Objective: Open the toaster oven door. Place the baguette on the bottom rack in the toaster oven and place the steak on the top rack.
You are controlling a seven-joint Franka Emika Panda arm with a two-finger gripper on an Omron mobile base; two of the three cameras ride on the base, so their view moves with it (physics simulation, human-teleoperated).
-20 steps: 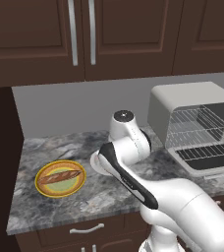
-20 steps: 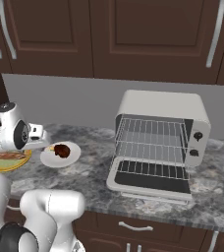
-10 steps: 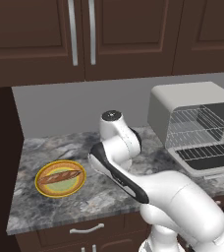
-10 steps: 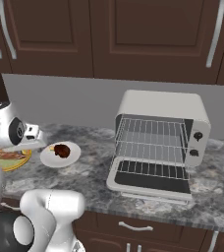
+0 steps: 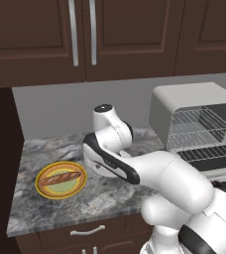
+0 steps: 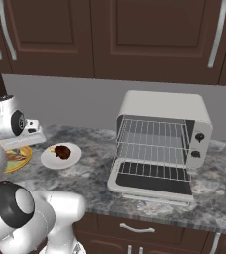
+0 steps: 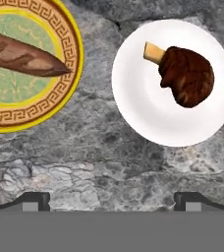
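The arm has swung further left over the last second, away from the toaster oven and out over the two plates, and the tool hangs above the grey stone table with its two tips spread wide apart and nothing between them. From the hand's own camera the baguette lies up and to the left, on a yellow-rimmed plate — its long axis runs roughly across that view, pointed end toward the middle. The steak sits up and to the right on a white plate, pale end pointing at the loaf. Neither is under the tips; the bare table between the plates is closest. The toaster oven door is already folded down flat, and both the top rack and the bottom rack look bare. I'd guess the loaf comes first, which would mean shifting toward it and lining the tips up across its narrow width.
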